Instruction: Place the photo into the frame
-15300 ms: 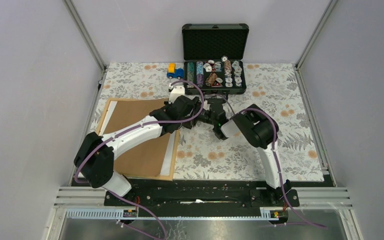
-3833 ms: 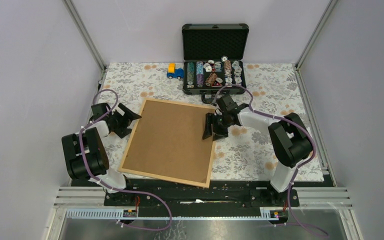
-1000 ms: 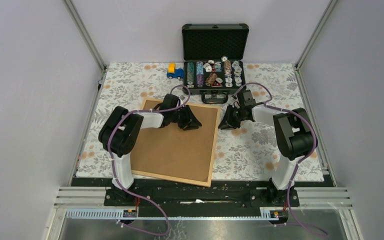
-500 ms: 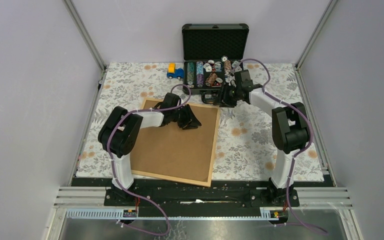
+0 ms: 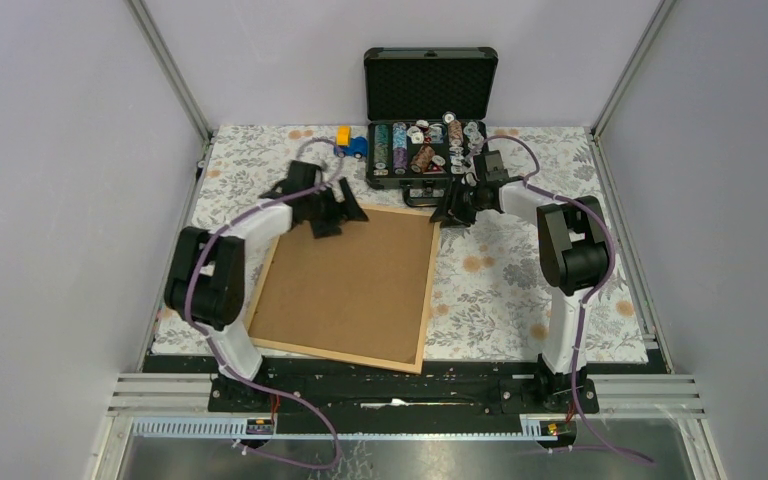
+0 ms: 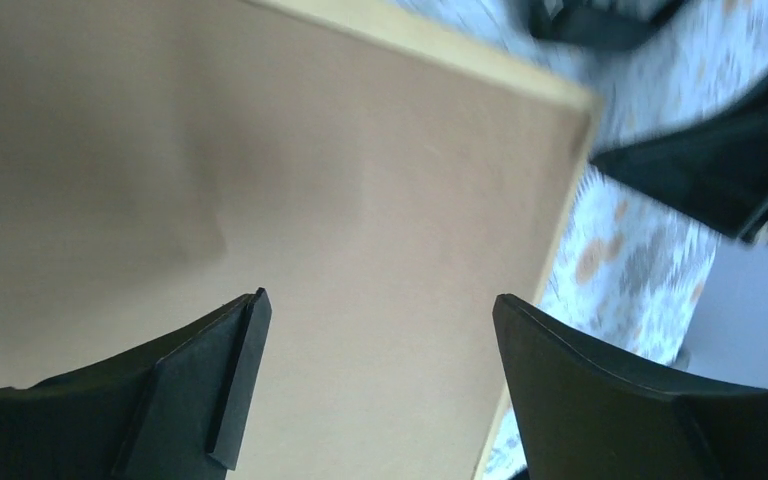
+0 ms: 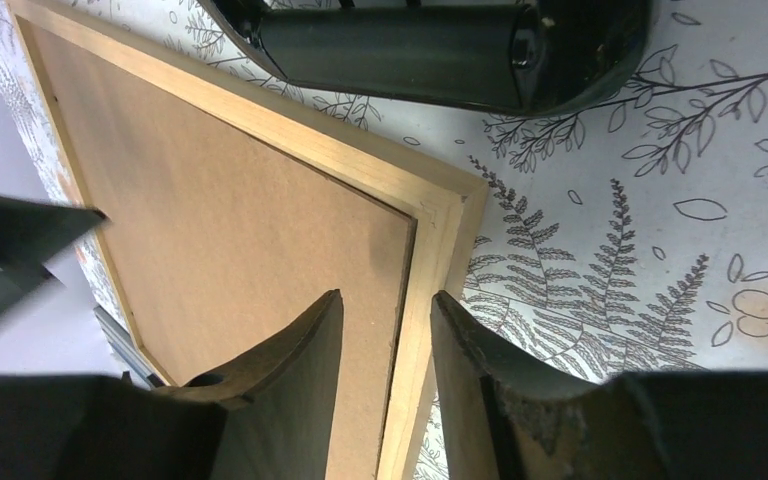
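The frame (image 5: 430, 285) lies flat on the table (image 5: 530, 300), left of centre, with the backing sheet (image 5: 350, 285) set inside it. Behind it, at the far edge, sits the case (image 5: 430, 85), with the toy truck (image 5: 350, 143) just to its left. The left gripper (image 5: 338, 212) hangs over the frame's far-left corner, the right gripper (image 5: 453, 211) over its far-right corner.

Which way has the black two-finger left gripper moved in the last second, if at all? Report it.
Yes. The left gripper moved up-left in the top view, toward the blue toy truck.
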